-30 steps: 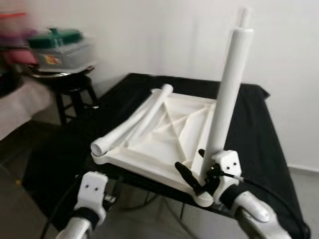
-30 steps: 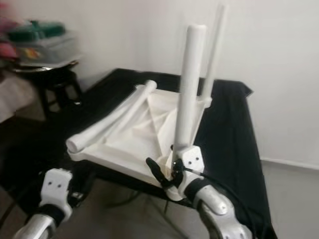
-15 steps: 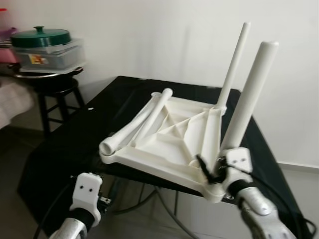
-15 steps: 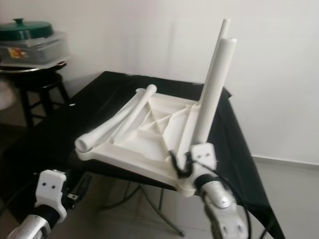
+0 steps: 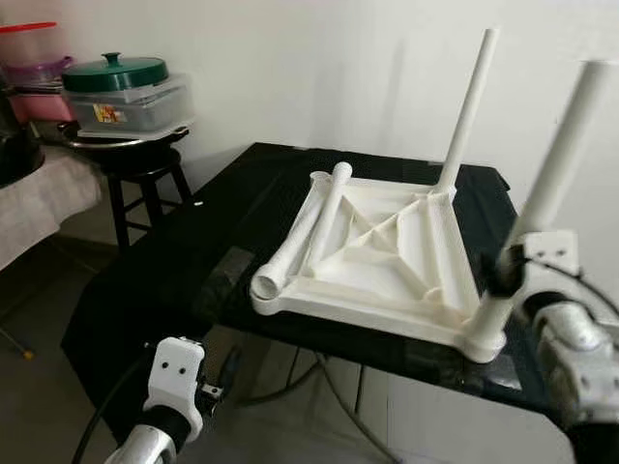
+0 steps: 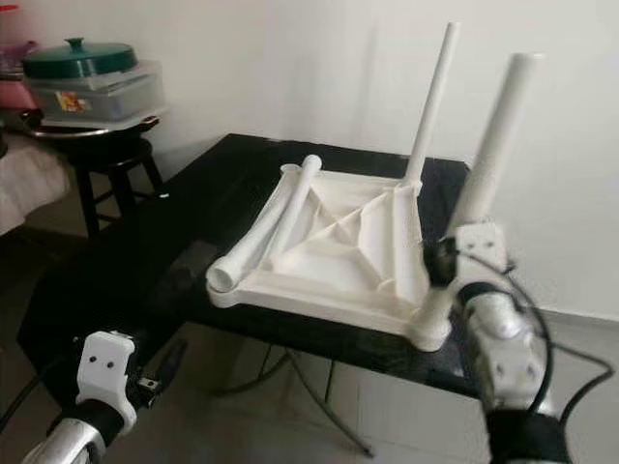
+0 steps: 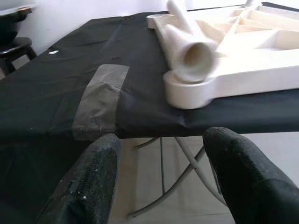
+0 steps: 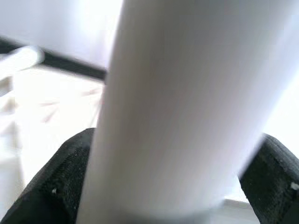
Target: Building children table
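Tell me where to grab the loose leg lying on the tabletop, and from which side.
Grip the loose leg near its open end at the near-left corner of the upturned tabletop, coming from the robot's left. That end overhangs the rim, so the left gripper, open nearby, could probably close its jaws across the round tube there.

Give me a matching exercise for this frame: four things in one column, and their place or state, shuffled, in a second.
Things:
1. thick white plastic table leg
2. thin white plastic table leg
3. loose white plastic tube leg
4. green-lidded container

Places or states:
A. lying flat along the left edge of the upturned white tabletop
B. on the dark stool by the wall
C. standing at the tabletop's far right corner
D. at the near right corner, with the right gripper around it

Pairs: 1-D, 2-C, 3-A, 4-B
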Available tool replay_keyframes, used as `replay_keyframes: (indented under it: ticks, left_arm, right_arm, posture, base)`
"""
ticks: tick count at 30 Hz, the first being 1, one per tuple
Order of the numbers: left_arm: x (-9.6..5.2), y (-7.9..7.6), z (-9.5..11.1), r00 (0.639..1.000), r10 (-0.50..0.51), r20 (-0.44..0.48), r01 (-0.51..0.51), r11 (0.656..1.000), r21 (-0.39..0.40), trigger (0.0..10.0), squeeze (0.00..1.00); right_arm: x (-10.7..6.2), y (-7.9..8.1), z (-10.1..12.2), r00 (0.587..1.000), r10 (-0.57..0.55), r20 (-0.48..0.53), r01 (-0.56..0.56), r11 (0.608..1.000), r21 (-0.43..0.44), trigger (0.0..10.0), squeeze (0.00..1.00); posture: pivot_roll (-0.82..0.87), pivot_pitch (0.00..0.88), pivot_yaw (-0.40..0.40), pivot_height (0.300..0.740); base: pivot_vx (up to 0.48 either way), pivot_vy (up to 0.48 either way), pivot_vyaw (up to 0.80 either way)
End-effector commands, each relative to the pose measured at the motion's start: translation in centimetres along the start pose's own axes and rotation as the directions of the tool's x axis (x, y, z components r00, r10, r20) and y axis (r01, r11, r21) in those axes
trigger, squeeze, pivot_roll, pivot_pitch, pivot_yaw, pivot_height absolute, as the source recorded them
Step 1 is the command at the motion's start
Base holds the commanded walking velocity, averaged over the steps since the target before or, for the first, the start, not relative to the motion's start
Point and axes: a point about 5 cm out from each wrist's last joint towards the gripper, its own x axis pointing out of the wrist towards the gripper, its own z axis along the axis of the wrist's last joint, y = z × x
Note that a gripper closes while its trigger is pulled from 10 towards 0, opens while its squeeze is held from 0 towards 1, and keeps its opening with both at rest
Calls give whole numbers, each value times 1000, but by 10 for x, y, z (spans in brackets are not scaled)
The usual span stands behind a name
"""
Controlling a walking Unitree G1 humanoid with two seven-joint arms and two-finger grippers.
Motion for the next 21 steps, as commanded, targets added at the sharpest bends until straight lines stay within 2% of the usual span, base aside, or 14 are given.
replay_keyframes:
  ticks: [1,2,4,6,7,13,16,17,18,19,20,21]
  left_arm:
    - [-1,1,1,1000,1,1,-1,1000,10,10000,0]
    - [-2,1,2,1000,2,2,-2,1000,10,10000,0]
    - [-2,1,2,1000,2,2,-2,1000,10,10000,0]
    - [-2,0,2,1000,0,3,0,1000,10,10000,0]
    - [-2,0,2,1000,-2,3,2,1000,10,10000,0]
    - [-3,0,3,1000,-6,4,6,1000,9,10000,0]
    - [-3,0,3,1000,-2,6,2,1000,4,10000,0]
    - [-3,0,3,1000,-2,6,2,1000,4,10000,0]
    - [-3,0,3,1000,-1,6,1,1000,3,10000,0]
    - [-3,0,4,1000,-3,7,3,1000,2,10000,0]
    - [-3,0,4,1000,-3,7,3,1000,2,10000,0]
    - [-3,1,4,1000,-8,8,8,1000,1,10000,0]
  right_arm:
    - [4,-18,0,996,-91,1,91,995,-32,10000,0]
    - [10,-34,1,988,-157,-10,156,985,-74,10000,0]
    - [10,-34,1,988,-157,-10,156,985,-74,10000,0]
    - [18,-55,5,967,-255,-15,252,962,-103,10000,0]
    - [22,-60,10,958,-288,-4,286,952,-105,10000,0]
    - [26,-53,22,960,-276,40,278,957,-80,10000,0]
    - [8,-21,21,981,-187,58,188,982,-9,10000,0]
    - [8,-21,21,981,-187,58,188,982,-9,10000,0]
    - [3,-14,19,985,-161,61,161,987,16,10000,0]
    - [-6,1,17,994,-88,71,82,994,76,10000,0]
    - [-6,1,17,994,-88,71,82,994,76,10000,0]
    - [-18,17,16,995,-2,103,-11,991,131,10000,0]
  posture:
    - [-16,8,-34,740]
    - [-12,11,-33,740]
    - [-12,11,-33,740]
    - [-9,14,-29,740]
    - [-9,14,-29,740]
    - [-9,16,-36,740]
    - [-16,23,-37,740]
    - [-16,23,-37,740]
    - [-16,23,-37,740]
    - [-28,27,-35,740]
    - [-28,27,-35,740]
    - [-38,28,-31,740]
  base:
    - [0,0,0]
    - [0,0,0]
    - [0,0,0]
    - [0,0,0]
    - [0,0,0]
    - [0,0,0]
    - [0,0,0]
    - [0,0,0]
    - [0,0,0]
    - [0,0,0]
    - [0,0,0]
    - [0,0,0]
